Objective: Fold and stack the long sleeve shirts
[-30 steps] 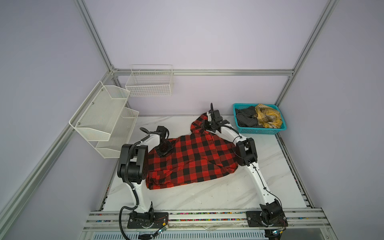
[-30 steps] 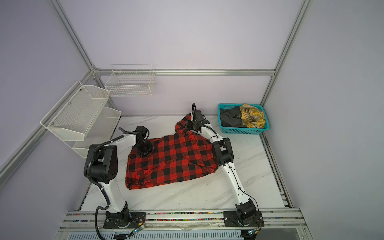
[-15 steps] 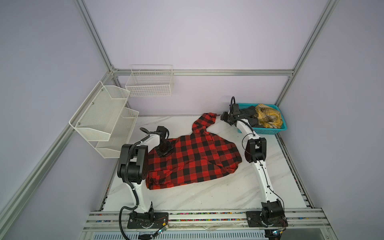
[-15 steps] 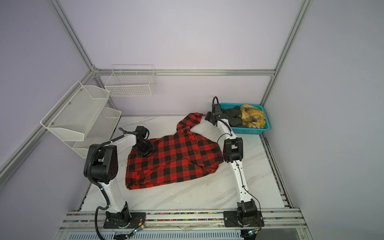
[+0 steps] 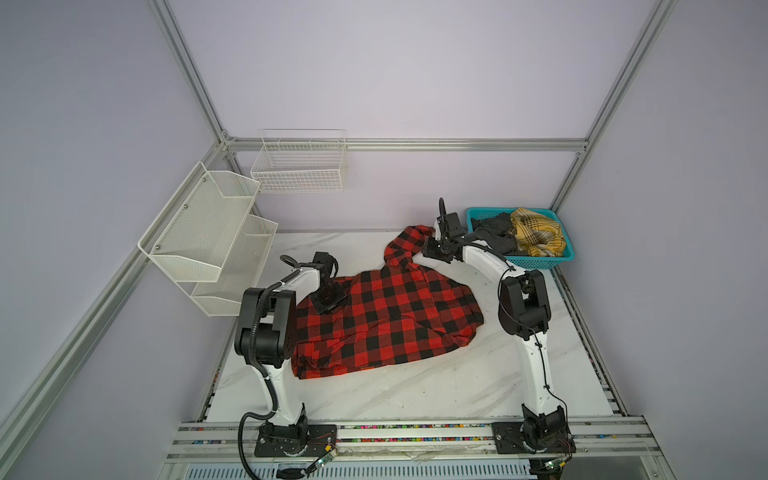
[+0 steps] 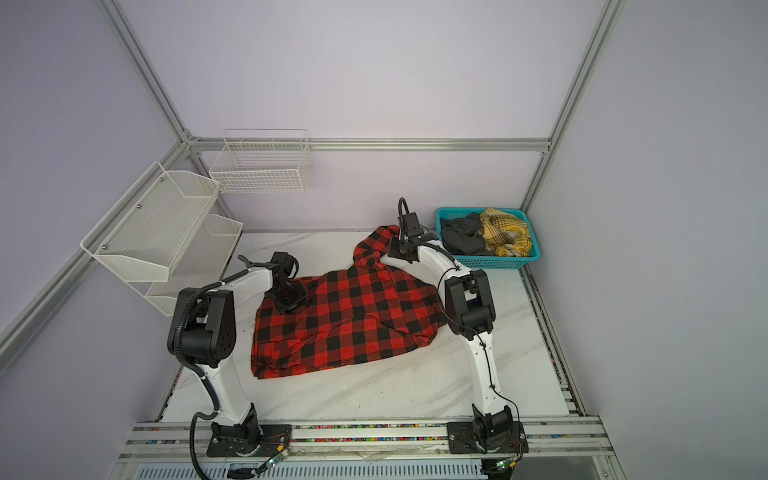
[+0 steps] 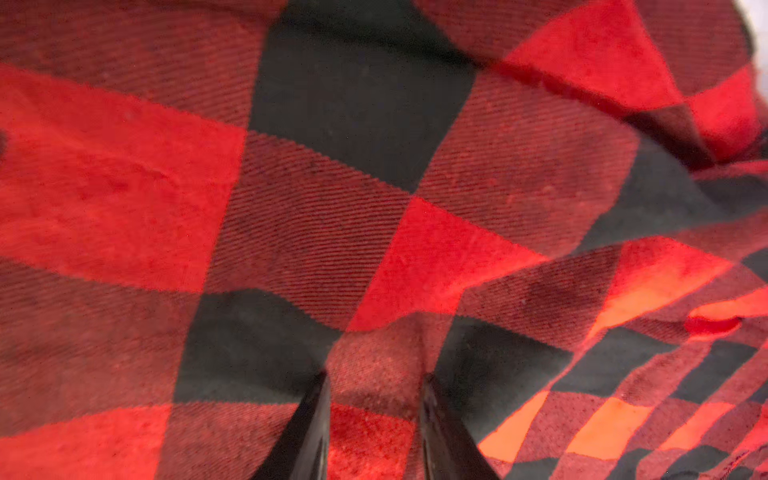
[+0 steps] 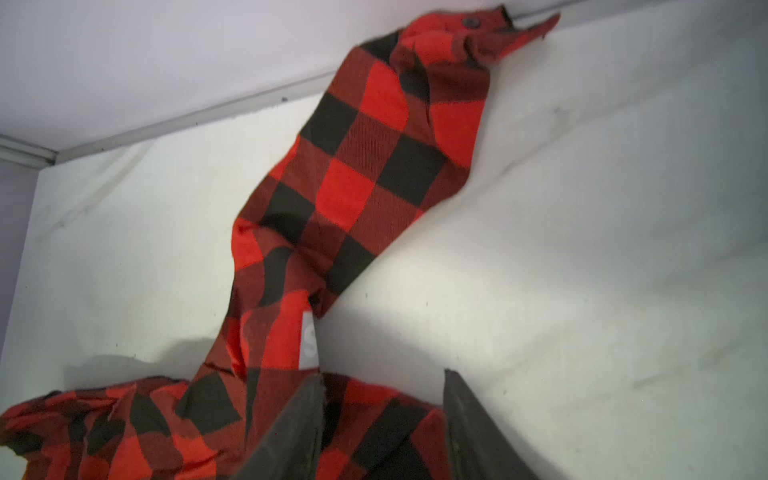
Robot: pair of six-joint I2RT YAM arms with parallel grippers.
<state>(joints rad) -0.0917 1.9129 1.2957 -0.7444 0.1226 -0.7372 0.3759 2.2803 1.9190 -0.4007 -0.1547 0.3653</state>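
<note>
Left hand (image 5: 329,302), on the left part of the shirt (image 5: 395,320), toward the back: it points down onto the cloth. The left wrist view shows its fingers (image 7: 309,436) part-way apart, with the check cloth lying loose between them.

Right hand (image 5: 433,250), at the back of the worktop (image 5: 395,399): it sits low over the place where the sleeve (image 5: 405,245) meets the body. Its fingers (image 8: 291,436) stand well apart, one over cloth and one over bare marble, and nothing is clamped between them.

Shirt: red-and-black check, spread rumpled across the middle of the worktop, with its body lying between the two arms.

Sleeve: it runs from the body toward the back wall and narrows at a twist. Its buttoned cuff (image 8: 469,23) reaches the foot of the wall. A pale patch (image 8: 308,340) shows on the cloth just ahead of the right hand.

Basket (image 5: 540,262): teal, in the back right corner, just beside the right hand and apart from the shirt. It holds a dark garment (image 5: 492,232) and a yellow plaid one (image 5: 536,232).

Wire racks (image 5: 299,166) hang on the walls at back left.
</note>
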